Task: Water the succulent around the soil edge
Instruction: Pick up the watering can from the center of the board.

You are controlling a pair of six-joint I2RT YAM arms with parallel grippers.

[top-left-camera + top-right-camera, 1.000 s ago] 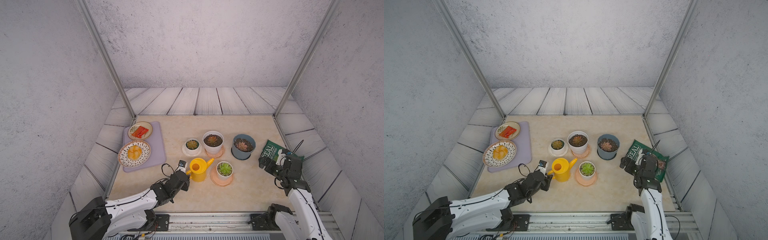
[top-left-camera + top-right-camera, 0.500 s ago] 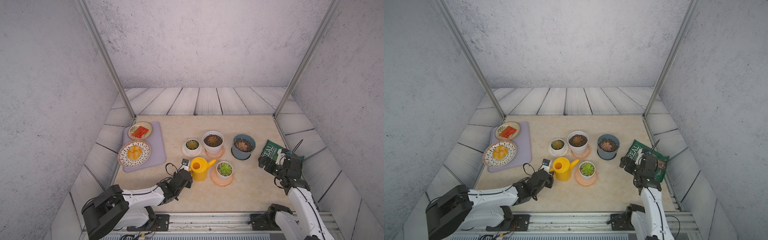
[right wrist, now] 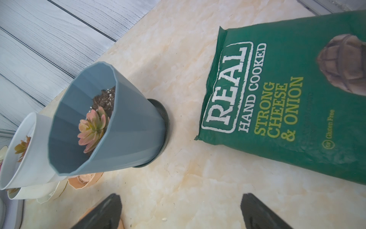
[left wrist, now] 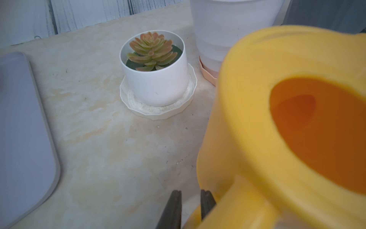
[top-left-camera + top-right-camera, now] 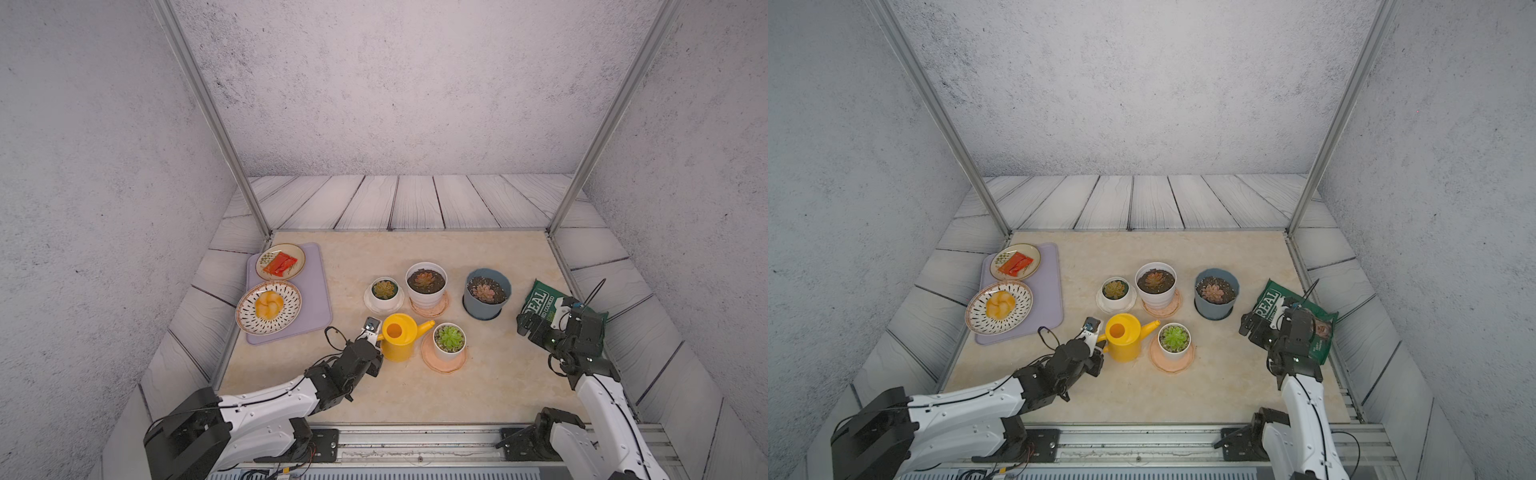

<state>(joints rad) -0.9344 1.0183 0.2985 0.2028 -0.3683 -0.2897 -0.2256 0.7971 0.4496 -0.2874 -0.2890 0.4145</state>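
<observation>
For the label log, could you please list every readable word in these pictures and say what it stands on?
"REAL": crisp bag, white boxed logo.
"HAND COOKED": same bag.
"STRONG CHEESE & ONION": same bag.
"Gluten Free": same bag, small.
The faint print beside the flavour name is too blurred to read.
Nothing readable elsewhere.

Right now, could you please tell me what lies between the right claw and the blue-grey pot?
Only bare tabletop: the right wrist view shows nothing between the right claw and the blue-grey pot.
</observation>
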